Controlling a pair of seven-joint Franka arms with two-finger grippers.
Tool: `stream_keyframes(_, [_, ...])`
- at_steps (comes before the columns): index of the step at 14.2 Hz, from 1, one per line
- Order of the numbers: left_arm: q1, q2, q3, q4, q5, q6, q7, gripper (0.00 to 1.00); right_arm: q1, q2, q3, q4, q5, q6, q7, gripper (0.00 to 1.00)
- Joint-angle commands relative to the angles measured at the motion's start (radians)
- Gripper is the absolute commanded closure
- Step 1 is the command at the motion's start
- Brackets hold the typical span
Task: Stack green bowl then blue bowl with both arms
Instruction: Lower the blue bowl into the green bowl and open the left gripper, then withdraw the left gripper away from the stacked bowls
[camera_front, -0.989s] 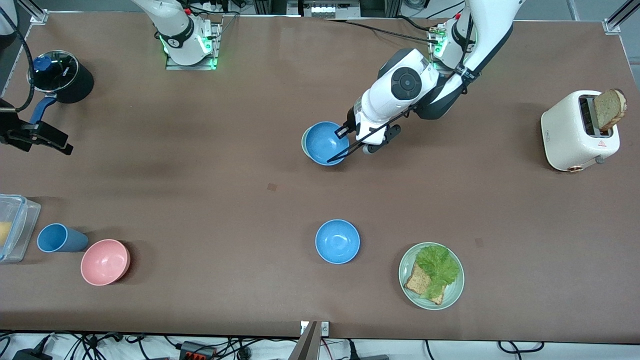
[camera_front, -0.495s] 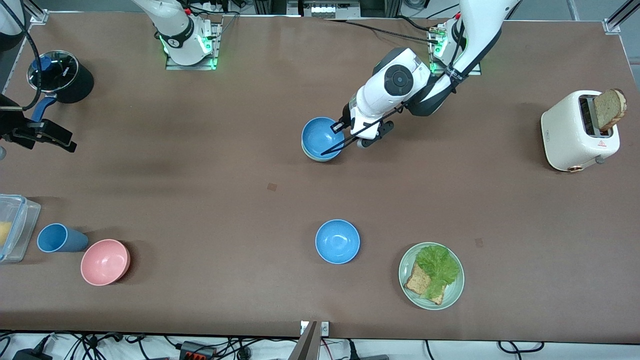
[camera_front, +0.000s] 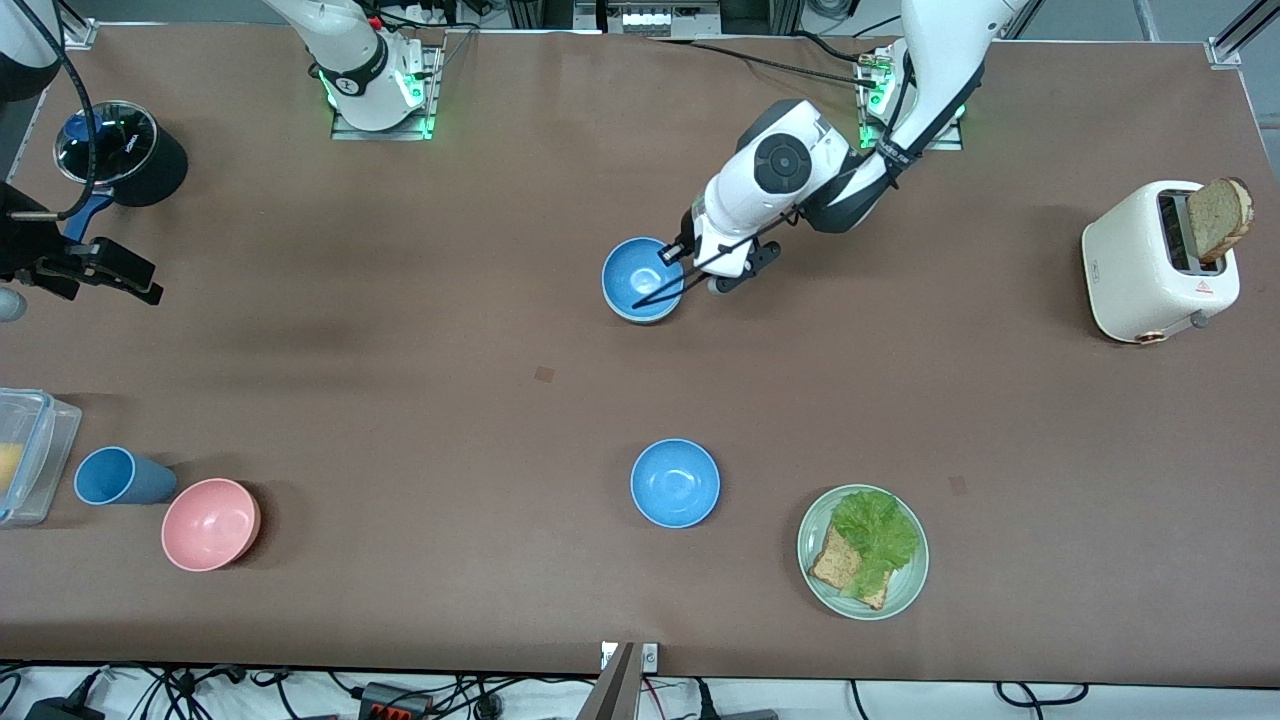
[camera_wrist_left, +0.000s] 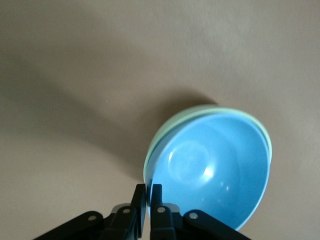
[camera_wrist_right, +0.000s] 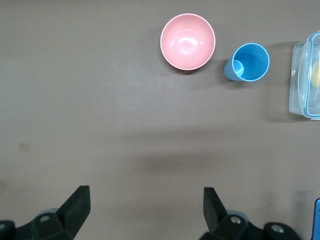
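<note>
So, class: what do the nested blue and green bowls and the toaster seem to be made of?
Blue bowl: probably glossy plastic or melamine, with bright highlights inside. Green bowl: likely the same, only its dull, matte rim showing. Toaster: smooth cream casing, painted metal or plastic; cannot tell which.

I see a sky-blue bowl (camera_front: 641, 277) nested in a pale mint-green bowl (camera_wrist_left: 159, 139) on the plain brown counter (camera_front: 400, 330). My 2 arms are white with black joints; the left claw (camera_wrist_left: 148, 194) is black. There's another blue bowl (camera_front: 675, 483) and a pink one (camera_front: 210, 523).
</note>
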Motion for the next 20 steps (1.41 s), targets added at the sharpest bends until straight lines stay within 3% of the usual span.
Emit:
stream_keyframes(1, [0.028, -0.029, 0.010, 0.010, 0.000, -0.027, -0.002, 0.71, -0.003, -0.027, -0.003, -0.018, -0.003, 0.003, 0.006, 0.00])
stream_keyframes(4, [0.113, -0.061, -0.010, 0.082, 0.000, -0.192, 0.015, 0.71, -0.003, -0.027, -0.003, -0.018, -0.003, 0.003, 0.004, 0.00])
stream_keyframes(8, [0.209, -0.093, -0.030, 0.156, -0.002, -0.407, 0.186, 0.71, -0.003, -0.027, -0.004, -0.018, -0.003, 0.003, 0.003, 0.00])
stream_keyframes(13, [0.485, -0.133, -0.145, 0.209, -0.003, -0.589, 0.530, 0.65, -0.003, -0.027, -0.003, -0.018, -0.001, 0.004, 0.000, 0.00])
stream_keyframes(15, [0.554, -0.132, -0.143, 0.248, -0.002, -0.672, 0.700, 0.58, -0.003, -0.027, -0.003, -0.018, -0.001, 0.004, -0.003, 0.00])
stream_keyframes(18, [0.671, -0.124, -0.139, 0.312, -0.002, -0.755, 0.963, 0.38, -0.003, -0.027, -0.003, -0.018, -0.003, 0.003, -0.005, 0.00])
stream_keyframes(19, [0.698, -0.122, -0.137, 0.329, -0.002, -0.778, 1.030, 0.25, -0.003, -0.027, -0.003, -0.018, -0.003, 0.003, -0.006, 0.00])
stream_keyframes(20, [0.723, -0.116, -0.134, 0.340, -0.002, -0.795, 1.072, 0.06, -0.003, -0.027, -0.003, -0.018, -0.004, 0.003, -0.006, 0.00])
